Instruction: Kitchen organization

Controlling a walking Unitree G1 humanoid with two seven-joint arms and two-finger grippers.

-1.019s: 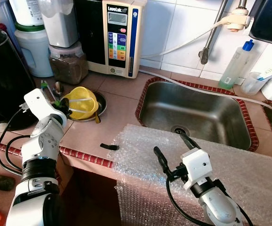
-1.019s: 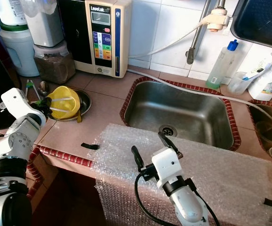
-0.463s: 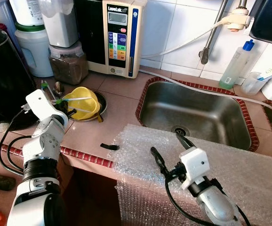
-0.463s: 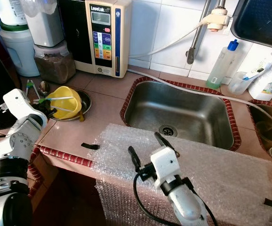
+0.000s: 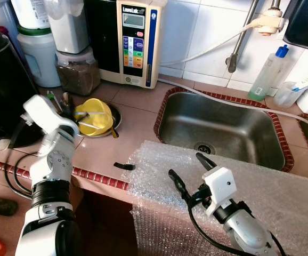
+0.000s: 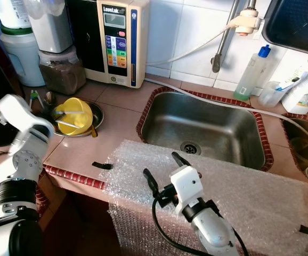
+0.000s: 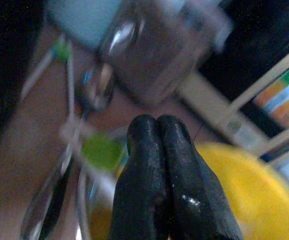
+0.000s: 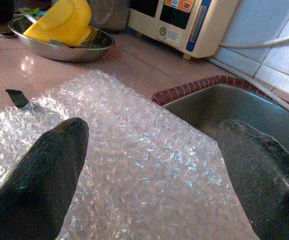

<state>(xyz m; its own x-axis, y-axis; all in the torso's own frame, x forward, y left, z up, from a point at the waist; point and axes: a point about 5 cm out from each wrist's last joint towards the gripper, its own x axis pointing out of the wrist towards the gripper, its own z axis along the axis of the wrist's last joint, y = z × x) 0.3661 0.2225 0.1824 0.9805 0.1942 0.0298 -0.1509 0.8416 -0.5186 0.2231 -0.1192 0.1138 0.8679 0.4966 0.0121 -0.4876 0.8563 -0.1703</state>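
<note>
A yellow cup [image 5: 92, 116] lies on its side in a steel bowl [image 5: 114, 118] on the tiled counter, with spoons and green-handled utensils [image 5: 63, 101] beside it. My left gripper [image 7: 157, 122] is shut with nothing between its fingers, right at the bowl's left rim with the yellow cup [image 7: 244, 185] just beyond the tips. My left wrist [image 5: 43, 112] only partly covers the fingers in the eye views. My right gripper [image 5: 186, 169] hangs open over a sheet of bubble wrap [image 5: 260, 184] in front of the sink [image 5: 223, 128], holding nothing.
A small black piece [image 5: 124, 166] lies on the counter by the wrap's left edge. A water ioniser [image 5: 138, 42], jars [image 5: 77, 69] and a black kettle [image 5: 5, 85] line the back left. A soap bottle [image 5: 266, 74] stands behind the sink.
My left arm has swung more upright and its wrist has turned beside the bowl. My right gripper has drifted slightly left over the bubble wrap.
</note>
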